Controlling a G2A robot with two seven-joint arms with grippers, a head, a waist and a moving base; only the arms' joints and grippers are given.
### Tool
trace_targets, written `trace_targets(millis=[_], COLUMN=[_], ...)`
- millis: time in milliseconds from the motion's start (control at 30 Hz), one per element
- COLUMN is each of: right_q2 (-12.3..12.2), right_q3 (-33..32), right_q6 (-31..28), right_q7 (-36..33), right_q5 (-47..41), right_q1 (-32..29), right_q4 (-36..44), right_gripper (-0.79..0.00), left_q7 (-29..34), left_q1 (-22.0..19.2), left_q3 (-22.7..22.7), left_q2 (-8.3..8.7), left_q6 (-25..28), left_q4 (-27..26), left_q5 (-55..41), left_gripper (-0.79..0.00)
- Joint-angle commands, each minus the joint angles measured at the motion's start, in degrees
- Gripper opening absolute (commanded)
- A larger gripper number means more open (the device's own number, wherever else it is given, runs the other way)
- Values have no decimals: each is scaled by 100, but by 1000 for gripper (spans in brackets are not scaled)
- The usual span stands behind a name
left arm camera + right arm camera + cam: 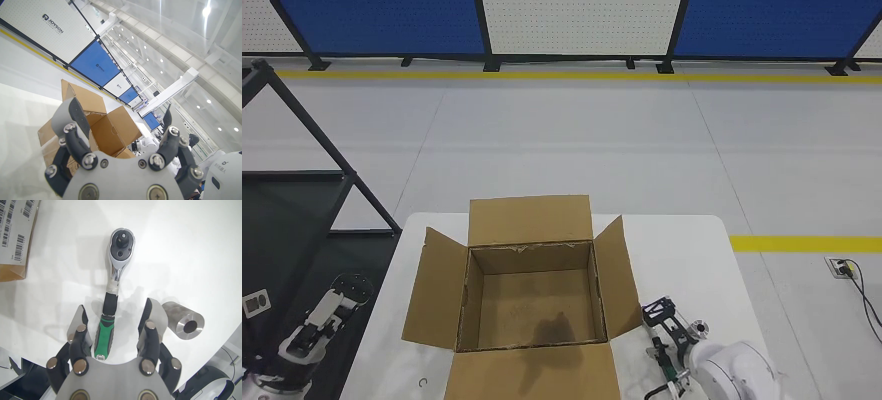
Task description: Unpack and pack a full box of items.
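Observation:
An open cardboard box (530, 219) stands mid-table with all flaps spread and nothing inside. To its right a ratchet wrench (121, 249) with a green and black handle lies on the white table (682, 250); in the top view the ratchet wrench (670, 372) sits near the front edge. My right gripper (115, 304) is open, one finger on each side of the handle, gripping nothing. A short metal cylinder (181, 321) lies just beside one finger. My left gripper (121, 106) is open and empty, off the table's left side, tilted up toward the box (113, 128).
A labelled box flap (13, 237) lies close to the wrench's head. The left arm (327, 318) hangs beside a dark metal frame (312, 140). White table shows beside the box at the left and right.

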State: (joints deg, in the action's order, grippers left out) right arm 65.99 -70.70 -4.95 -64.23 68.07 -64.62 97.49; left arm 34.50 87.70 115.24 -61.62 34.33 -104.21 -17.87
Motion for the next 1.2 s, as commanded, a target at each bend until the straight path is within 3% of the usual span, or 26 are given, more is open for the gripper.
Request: trace_targets(millis=[0, 333, 400, 467, 533, 767, 1167], right_q2=[14, 50, 54, 56, 56, 32, -98], right_q3=[17, 104, 118, 121, 115, -44, -911], right_q6=[60, 59, 46, 43, 49, 129, 144], right_q7=[13, -39, -48, -39, -29, 103, 225], right_q5=[-69, -268, -298, -319, -329, -322, -349], right_q1=[62, 268, 287, 291, 283, 164, -304], right_q4=[-99, -428, -461, -482, -489, -324, 823], right_gripper=[-465, -477, -523, -625, -785, -785, -785], left_q7=[0, 0, 0, 0, 0, 0, 0], left_q1=[0, 0, 0, 0, 0, 0, 0], left_q3=[0, 0, 0, 0, 0, 0, 0], left_q2=[0, 0, 0, 0, 0, 0, 0], left_q6=[0, 0, 0, 0, 0, 0, 0], left_q4=[0, 0, 0, 0, 0, 0, 0], left_q5=[0, 0, 0, 0, 0, 0, 0], left_gripper=[0, 0, 0, 0, 0, 0, 0])
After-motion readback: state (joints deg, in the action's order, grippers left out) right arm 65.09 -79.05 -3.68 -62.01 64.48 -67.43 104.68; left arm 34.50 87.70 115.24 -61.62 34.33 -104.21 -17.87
